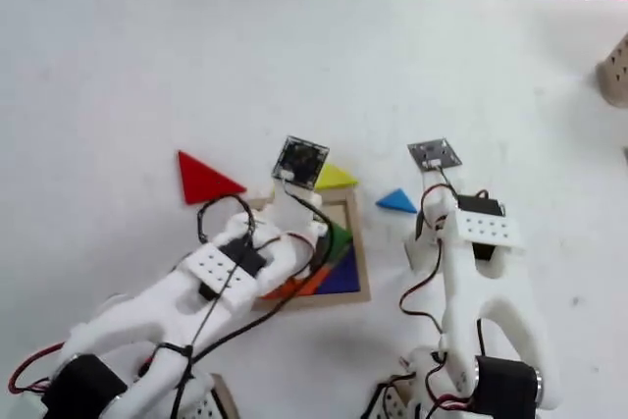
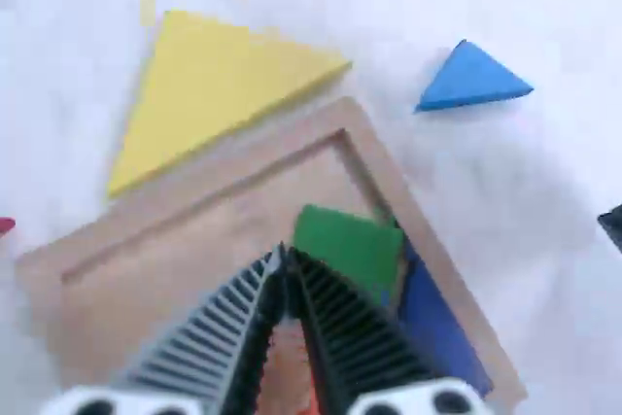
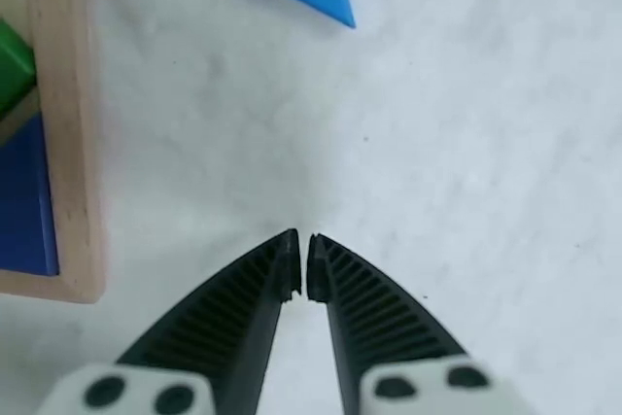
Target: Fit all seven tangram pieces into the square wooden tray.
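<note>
Tangram pieces: some seated in the square wooden tray (image 1: 361,247), three loose on the surface (image 1: 118,76).
Green piece (image 2: 350,245), dark blue piece (image 2: 439,329) and orange piece (image 1: 294,288) lie inside the tray. Yellow triangle (image 2: 209,85) lies just outside its rim, light blue triangle (image 2: 473,78) near it, red triangle (image 1: 204,180) close by too. Left gripper (image 2: 288,258) is clenched, empty, over the tray. Right gripper (image 3: 302,240) is clenched, empty, over bare surface beside the tray.
</note>
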`<move>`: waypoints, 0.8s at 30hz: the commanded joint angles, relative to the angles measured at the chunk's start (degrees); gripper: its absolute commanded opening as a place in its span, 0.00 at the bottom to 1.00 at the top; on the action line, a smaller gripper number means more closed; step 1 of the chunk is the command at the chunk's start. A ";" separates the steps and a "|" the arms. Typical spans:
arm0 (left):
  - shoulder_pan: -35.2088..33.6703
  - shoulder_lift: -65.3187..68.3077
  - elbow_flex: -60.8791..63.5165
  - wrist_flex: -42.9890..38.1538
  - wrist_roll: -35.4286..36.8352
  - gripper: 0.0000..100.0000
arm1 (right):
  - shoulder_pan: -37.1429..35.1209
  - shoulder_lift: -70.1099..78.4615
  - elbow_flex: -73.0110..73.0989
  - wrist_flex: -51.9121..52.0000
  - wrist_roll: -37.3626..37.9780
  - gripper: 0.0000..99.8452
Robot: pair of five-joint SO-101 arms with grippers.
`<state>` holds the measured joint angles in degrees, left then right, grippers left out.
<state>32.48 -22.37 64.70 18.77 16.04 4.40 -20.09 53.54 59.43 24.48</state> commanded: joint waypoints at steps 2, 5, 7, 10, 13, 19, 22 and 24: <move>0.31 5.32 -4.92 -3.43 0.97 0.02 | -0.40 0.04 -0.35 -0.66 0.70 0.02; -1.01 13.32 -9.23 -3.43 0.88 0.02 | -0.40 0.04 -0.35 -0.66 0.70 0.02; -1.54 17.27 -11.34 -3.43 0.70 0.02 | -0.40 0.04 -0.35 -0.66 0.70 0.02; -1.36 17.54 -11.87 -2.73 0.70 0.02 | -0.40 -0.04 -0.44 -0.57 0.70 0.02; -1.19 15.78 -11.78 -0.35 0.62 0.02 | -0.40 -0.04 -0.44 -0.57 0.70 0.02; 1.01 14.46 -11.69 2.90 0.62 0.02 | -0.40 -0.04 -0.44 -0.57 0.70 0.02; 2.15 14.37 -11.69 4.04 0.62 0.02 | -0.40 -0.04 -0.44 -0.57 0.70 0.02; 1.71 14.37 -11.96 3.87 0.79 0.02 | -0.40 -0.04 -0.44 -0.57 0.70 0.02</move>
<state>32.84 -5.41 55.21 22.02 16.31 4.40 -20.09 53.54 59.43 24.48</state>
